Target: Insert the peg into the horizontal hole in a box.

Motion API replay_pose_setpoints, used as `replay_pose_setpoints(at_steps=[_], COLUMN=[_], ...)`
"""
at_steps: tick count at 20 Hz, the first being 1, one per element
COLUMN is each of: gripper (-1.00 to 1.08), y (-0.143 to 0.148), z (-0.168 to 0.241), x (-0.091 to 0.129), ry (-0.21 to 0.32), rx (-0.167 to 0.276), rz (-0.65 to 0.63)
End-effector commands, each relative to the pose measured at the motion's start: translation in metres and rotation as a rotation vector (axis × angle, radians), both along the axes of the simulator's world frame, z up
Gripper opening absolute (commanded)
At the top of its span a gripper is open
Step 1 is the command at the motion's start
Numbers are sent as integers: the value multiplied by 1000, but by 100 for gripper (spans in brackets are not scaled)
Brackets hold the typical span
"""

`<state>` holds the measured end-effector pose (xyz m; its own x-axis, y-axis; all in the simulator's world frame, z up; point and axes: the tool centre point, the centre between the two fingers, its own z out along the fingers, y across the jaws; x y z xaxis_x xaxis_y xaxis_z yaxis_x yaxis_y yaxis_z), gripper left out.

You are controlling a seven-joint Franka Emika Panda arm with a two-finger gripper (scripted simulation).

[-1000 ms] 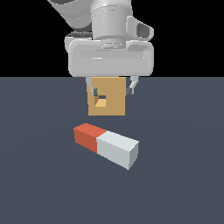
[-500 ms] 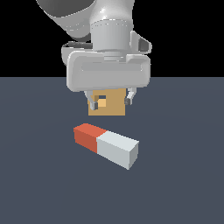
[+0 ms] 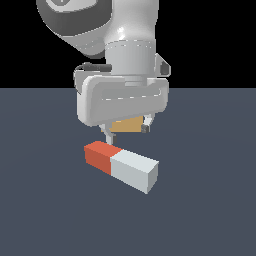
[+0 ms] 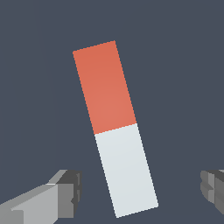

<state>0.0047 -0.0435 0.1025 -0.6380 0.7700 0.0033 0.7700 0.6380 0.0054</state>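
We are above the peg [image 3: 121,165], which lies flat on the dark floor [image 3: 210,210], and nothing holds it. In the exterior view its red-orange part points toward ten o'clock and its white-grey part toward four o'clock. We judge that this step is the approach for the grasp.

The gripper [image 4: 140,190] is spread wide and empty. In the wrist view one finger [image 4: 65,188] stands on one side of the white-grey part and the other finger [image 4: 213,186] on the opposite side, both apart from the bar. The fingers straddle the white-grey part and not the red-orange one. We think the reason is that the red-orange end then stays free to enter the hole, but this is only our judgement.

The peg is not centred between the fingers; it sits closer to one of them, and it is a little tilted against the line of the jaws. A small correction seems necessary before we close, otherwise the bar may turn when it is squeezed.

The box [image 3: 125,125] is behind the gripper in the exterior view, at twelve o'clock from the peg. Only a tan strip of it shows under the hand body. The hole is hidden, so we cannot tell its exact direction.
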Motion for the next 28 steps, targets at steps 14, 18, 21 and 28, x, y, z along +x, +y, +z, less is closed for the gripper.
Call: replay_pose_setpoints(at_steps=[14,18,21,28], gripper=[100,100,100,100], y=[-17,-17,-18,-17], z=[-27,-29,-30,-58], x=[10,10,10,9], ry=[1,1,2,1], rx=[-6,-6,-6,-6], rz=[248,259,254,257])
